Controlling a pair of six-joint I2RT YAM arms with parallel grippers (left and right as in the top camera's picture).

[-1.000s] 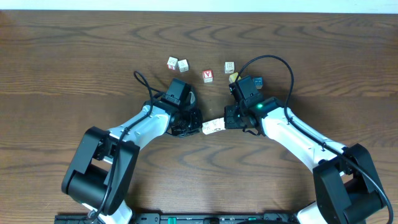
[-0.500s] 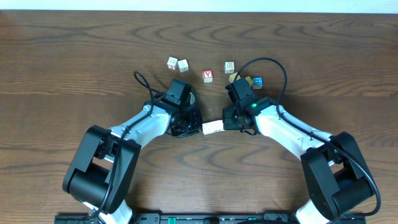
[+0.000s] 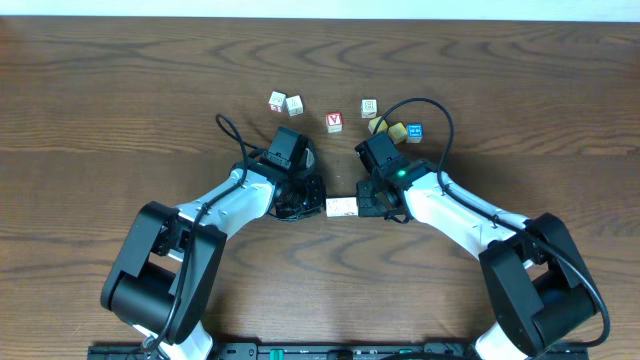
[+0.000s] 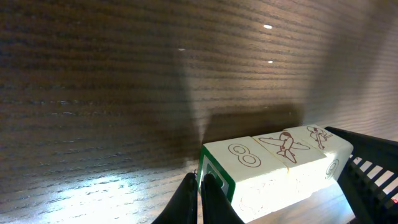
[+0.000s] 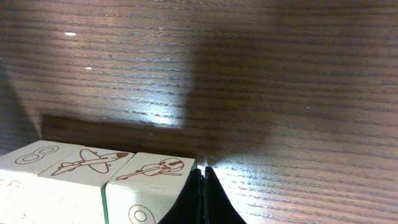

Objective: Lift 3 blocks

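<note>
Now the three blocks (image 3: 342, 206) are held end to end in one row, pinched between the left tool (image 4: 199, 196) and the right tool (image 5: 202, 186), each closed tip to tip and pressed against an end, with shadow thrown on the counter (image 3: 120, 100).

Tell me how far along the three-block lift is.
Done: the three blocks sit end to end in one row. In hand: the left gripper and right gripper, both shut, press against opposite ends of that row. Left: raising it; whether it is clear of the table cannot be told.
</note>
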